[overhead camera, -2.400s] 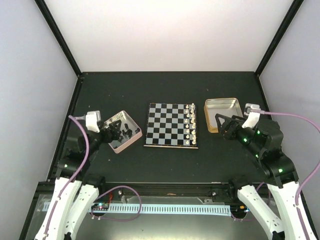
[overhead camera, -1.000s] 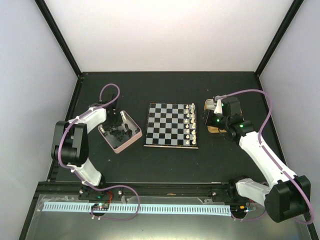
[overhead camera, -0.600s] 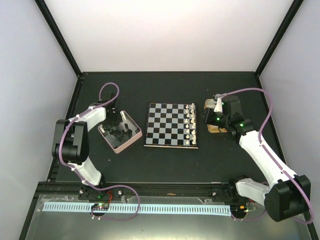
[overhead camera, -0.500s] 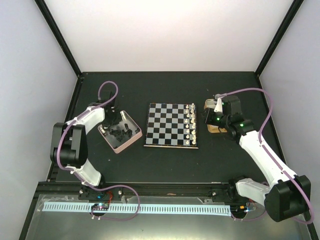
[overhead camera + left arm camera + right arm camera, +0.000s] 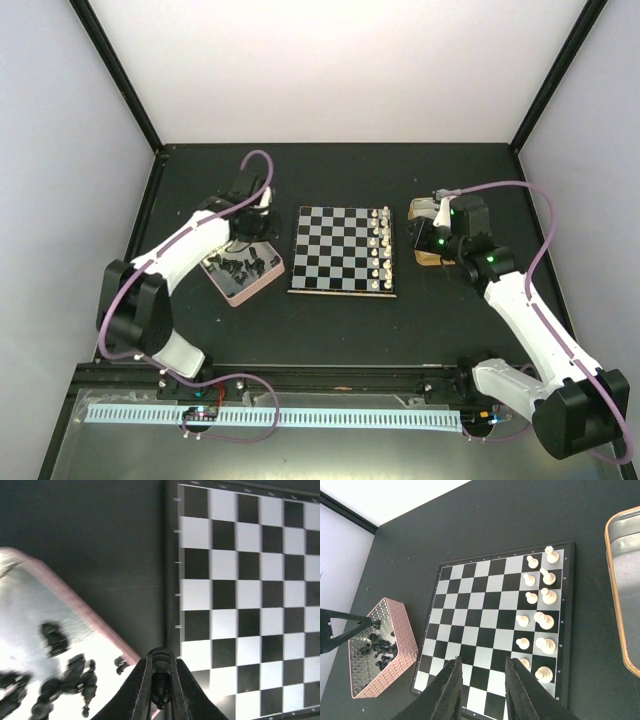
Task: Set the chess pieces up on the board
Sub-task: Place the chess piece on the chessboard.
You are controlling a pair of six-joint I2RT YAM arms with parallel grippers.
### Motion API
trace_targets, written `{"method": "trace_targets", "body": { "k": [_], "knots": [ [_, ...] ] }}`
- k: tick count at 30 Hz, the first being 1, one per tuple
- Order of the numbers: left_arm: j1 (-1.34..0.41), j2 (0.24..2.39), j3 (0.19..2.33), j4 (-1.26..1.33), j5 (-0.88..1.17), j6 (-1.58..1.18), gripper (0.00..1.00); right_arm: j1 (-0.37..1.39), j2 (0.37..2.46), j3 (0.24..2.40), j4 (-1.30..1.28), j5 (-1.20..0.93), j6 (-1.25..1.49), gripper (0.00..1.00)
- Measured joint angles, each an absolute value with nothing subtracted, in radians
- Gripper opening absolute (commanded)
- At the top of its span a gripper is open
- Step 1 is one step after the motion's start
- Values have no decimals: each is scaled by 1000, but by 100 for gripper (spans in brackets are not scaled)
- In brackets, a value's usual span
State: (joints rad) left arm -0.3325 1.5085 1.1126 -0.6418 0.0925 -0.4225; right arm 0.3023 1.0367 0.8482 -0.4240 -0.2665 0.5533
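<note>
The left gripper (image 5: 160, 666) is clamped tight on one tiny black chess piece (image 5: 160, 686). It holds the piece between the pink-rimmed square metal tin (image 5: 75, 597) and the small black-and-silver checked chessboard (image 5: 240, 595). The other black chess pieces (image 5: 238, 266) lie in that tin. Small white pieces (image 5: 540, 600) line the chessboard's right side. The right gripper (image 5: 483, 667), fingers parted and empty, hangs near the gold-rimmed square tin (image 5: 615, 580).

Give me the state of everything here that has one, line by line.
Left gripper: shut on one black piece.
Right gripper: open, empty.
Board: white pieces standing along one edge, no black ones.
Pink tin: open, holding loose black pieces.
Gold tin: open, visible part empty.
</note>
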Motion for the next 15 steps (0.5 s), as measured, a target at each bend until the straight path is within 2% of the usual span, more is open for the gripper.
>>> {"method": "trace_targets", "body": {
  "k": [9,15],
  "knots": [
    [-488,1775,1345,-683,104,-347,7,302,1039,839,-422,-256,560,25],
    [-538,1834,1348,-710,82,-320,7,302,1050,838,-421,-246,560,25]
  ]
}}
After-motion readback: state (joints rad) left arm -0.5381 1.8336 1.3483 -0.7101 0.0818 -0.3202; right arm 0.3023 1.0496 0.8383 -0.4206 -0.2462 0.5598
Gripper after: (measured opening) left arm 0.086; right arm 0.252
